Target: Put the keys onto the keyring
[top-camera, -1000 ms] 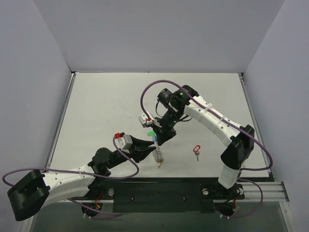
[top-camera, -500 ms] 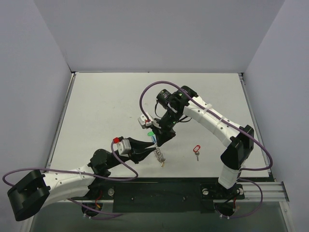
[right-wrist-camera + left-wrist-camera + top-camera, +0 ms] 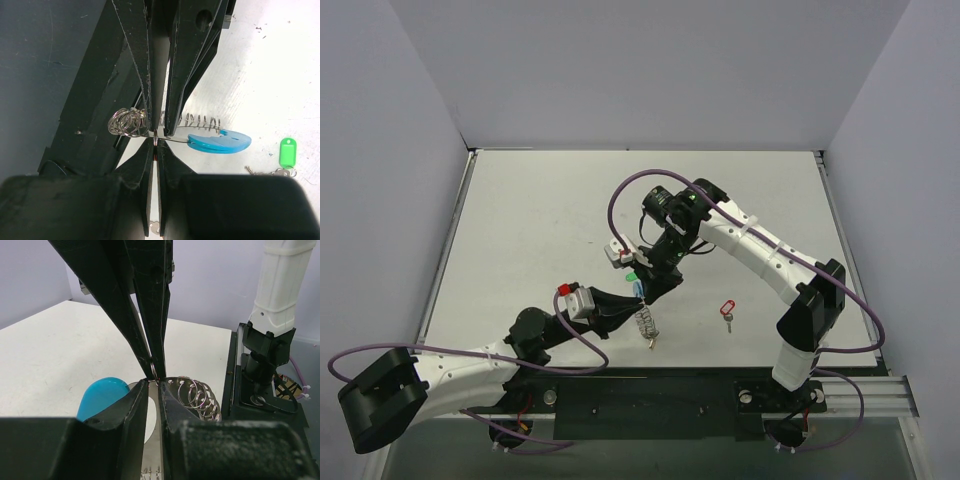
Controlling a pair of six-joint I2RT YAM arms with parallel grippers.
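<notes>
A: Status, nearest first?

B: The left gripper (image 3: 154,384) is seen slightly open, its tips around a thin wire of the silvery metal chain-loop keyring (image 3: 196,391), approx. centre-front of the white table (image 3: 540,220). In the left wrist view the ring's curved light-blue plastic tag (image 3: 102,392) is seen at 8 o'clock of the tips, and the coiled loops at 3 o'clock.

A: And the right gripper (image 3: 156,144)?

B: Closed on the same wire. The ring is met tip-to-tip from 1 o'clock in the top view, but it's not yet gripped by both.

A: Keys?

B: A small silver key w/ an oblong red plastic tag (image 3: 726,309) is lying at 3 o'clock of the ring, well apart. Farther back, a small silver key w/ a green tag (image 3: 287,150) is found at 11 o'clock, just beside the right fingers. The black-tagged one isn't seen in any view.

A: Step?

B: Judged as prep. The ring is secured, prob. to be spread, and no key is seen threaded yet.

A: Next?

B: One gripper would need to be freed and a key fetched. The green one is nearest. Its hole must be lined up w/ the ring's gap. The wire is thin, so a slip is to be expected.
</notes>
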